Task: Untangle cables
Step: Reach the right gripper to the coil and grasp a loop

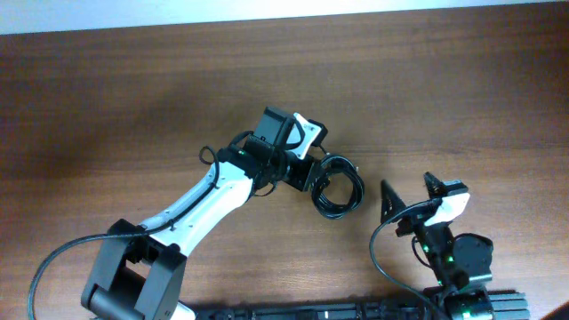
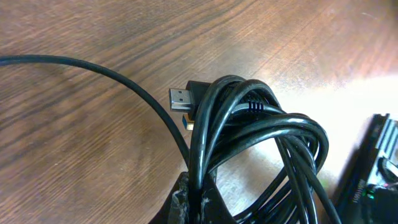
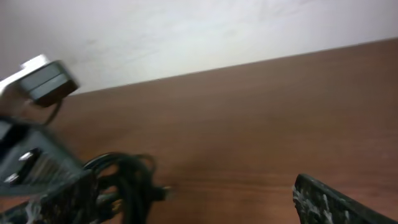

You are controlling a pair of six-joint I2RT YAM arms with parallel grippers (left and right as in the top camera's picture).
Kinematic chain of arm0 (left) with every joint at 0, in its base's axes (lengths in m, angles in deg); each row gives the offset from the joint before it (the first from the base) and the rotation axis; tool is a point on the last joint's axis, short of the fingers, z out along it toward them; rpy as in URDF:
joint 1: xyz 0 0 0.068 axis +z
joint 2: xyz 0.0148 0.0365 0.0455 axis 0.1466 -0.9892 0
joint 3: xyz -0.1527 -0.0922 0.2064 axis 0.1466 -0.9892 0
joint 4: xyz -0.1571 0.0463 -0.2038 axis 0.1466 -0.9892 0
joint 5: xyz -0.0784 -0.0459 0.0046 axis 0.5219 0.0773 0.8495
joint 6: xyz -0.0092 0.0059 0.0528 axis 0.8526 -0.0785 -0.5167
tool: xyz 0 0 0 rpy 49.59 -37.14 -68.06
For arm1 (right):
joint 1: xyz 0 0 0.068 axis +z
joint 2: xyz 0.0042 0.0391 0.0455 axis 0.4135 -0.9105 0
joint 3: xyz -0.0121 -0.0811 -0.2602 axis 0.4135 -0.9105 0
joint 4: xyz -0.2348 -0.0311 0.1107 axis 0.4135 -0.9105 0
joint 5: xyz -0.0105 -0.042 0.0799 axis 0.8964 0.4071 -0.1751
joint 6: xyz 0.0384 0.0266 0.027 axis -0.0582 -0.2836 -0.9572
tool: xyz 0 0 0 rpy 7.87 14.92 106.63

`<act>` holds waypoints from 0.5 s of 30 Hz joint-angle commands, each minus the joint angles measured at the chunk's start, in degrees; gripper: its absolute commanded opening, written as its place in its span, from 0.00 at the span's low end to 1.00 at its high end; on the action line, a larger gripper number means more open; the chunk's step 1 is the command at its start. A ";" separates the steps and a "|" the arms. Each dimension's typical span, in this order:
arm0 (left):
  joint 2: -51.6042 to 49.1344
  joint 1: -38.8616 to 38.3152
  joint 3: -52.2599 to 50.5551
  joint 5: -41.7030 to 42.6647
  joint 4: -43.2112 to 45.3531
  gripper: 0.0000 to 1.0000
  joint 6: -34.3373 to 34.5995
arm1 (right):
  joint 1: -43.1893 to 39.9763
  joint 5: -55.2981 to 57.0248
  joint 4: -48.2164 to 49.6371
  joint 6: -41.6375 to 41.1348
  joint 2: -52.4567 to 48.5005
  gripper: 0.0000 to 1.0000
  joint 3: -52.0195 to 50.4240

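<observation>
The cables point(image 1: 339, 188) are a small coil of thin black cords held above the wooden table, just right of centre. My left gripper point(image 1: 317, 180) is at the coil's left edge. In the left wrist view its jaws point(image 2: 199, 200) are shut on strands of the coil point(image 2: 261, 127). A metal-tipped plug point(image 2: 181, 98) sticks out of the coil's top left, and one strand point(image 2: 68, 61) curves away to the left. My right gripper point(image 1: 409, 192) is open and empty, a little right of the coil. The right wrist view is blurred and shows the coil point(image 3: 124, 180) between its spread fingers, next to the left one.
The wooden table point(image 1: 133, 98) stretches to the left and back, with a pale wall point(image 3: 186, 31) beyond its far edge. The left arm point(image 1: 213, 196) lies diagonally from the front left. The right arm's base point(image 1: 462, 262) and its thick wires sit at the front right.
</observation>
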 commanded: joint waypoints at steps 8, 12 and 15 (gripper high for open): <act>0.98 0.39 0.37 5.38 0.15 0.00 0.48 | -0.26 -18.01 -2.91 -3.23 -23.41 0.98 10.43; 0.98 0.39 0.37 5.20 0.15 0.00 0.48 | -0.26 -17.99 -15.06 -2.51 -42.42 0.98 24.50; 0.98 0.39 0.37 5.22 0.09 0.00 0.48 | -0.26 -21.29 -18.49 -2.56 -53.53 0.98 31.10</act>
